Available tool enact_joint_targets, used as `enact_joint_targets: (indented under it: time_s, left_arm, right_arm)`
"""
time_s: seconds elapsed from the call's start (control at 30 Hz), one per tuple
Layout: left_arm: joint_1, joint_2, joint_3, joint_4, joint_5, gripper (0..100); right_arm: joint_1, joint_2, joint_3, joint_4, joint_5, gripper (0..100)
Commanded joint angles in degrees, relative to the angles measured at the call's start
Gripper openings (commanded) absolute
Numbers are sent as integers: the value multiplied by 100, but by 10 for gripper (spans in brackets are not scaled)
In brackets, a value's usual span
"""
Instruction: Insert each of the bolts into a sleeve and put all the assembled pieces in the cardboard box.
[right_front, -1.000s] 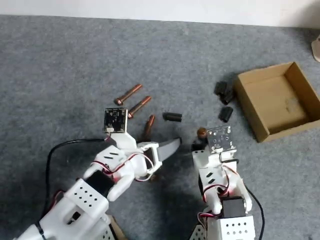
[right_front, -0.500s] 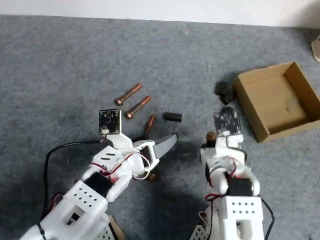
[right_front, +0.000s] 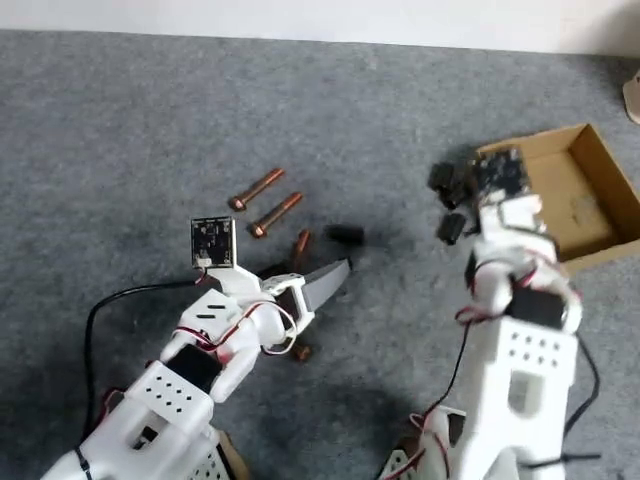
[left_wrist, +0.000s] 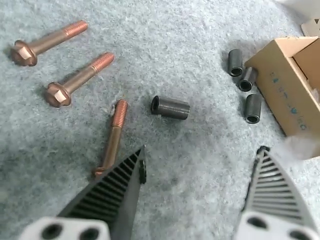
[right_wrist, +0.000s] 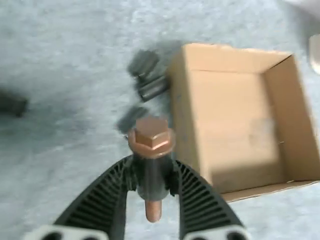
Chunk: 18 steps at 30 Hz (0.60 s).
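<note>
My right gripper (right_wrist: 150, 186) is shut on an assembled piece, a copper bolt in a black sleeve (right_wrist: 150, 165), held just short of the cardboard box (right_wrist: 180, 100). In the high view the right arm's wrist (right_front: 538, 236) hangs over the box's left wall (right_front: 484, 192). My left gripper (left_wrist: 202, 152) stands open above the carpet, one finger (left_wrist: 125, 180) beside a loose bolt (left_wrist: 112, 137). Two more bolts (left_wrist: 47, 43) (left_wrist: 80, 80) lie farther off. A lone sleeve (left_wrist: 170, 107) lies near the third bolt. Three sleeves (left_wrist: 246, 79) cluster beside the box (left_wrist: 282, 85).
Grey carpet covers the table. The box (right_front: 600, 240) stands open at the right with only a faint scrap inside. The three loose sleeves (right_front: 450, 228) lie just left of the box, under and beside the right arm. The left arm's black cable (right_front: 120, 300) loops at lower left.
The right arm has swung from the middle of the table up and right to the box, carrying the bolt-and-sleeve piece. The left arm has shifted slightly left, still open.
</note>
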Motion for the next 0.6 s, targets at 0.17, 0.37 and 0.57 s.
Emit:
enact_joint_targets:
  time_s: [0.17,0.37,0.57]
  left_arm:
    - [-31,-66,-57,-114,-79,319]
    - [-31,-66,-48,-114,-79,319]
    - [-31,-66,-40,-114,-88,319]
  right_arm:
    - [426,1631,-1859,13,782,4]
    - [778,2703,-2721,-127,1284,4]
    - [1218,3899,-3486,-716,1635,4]
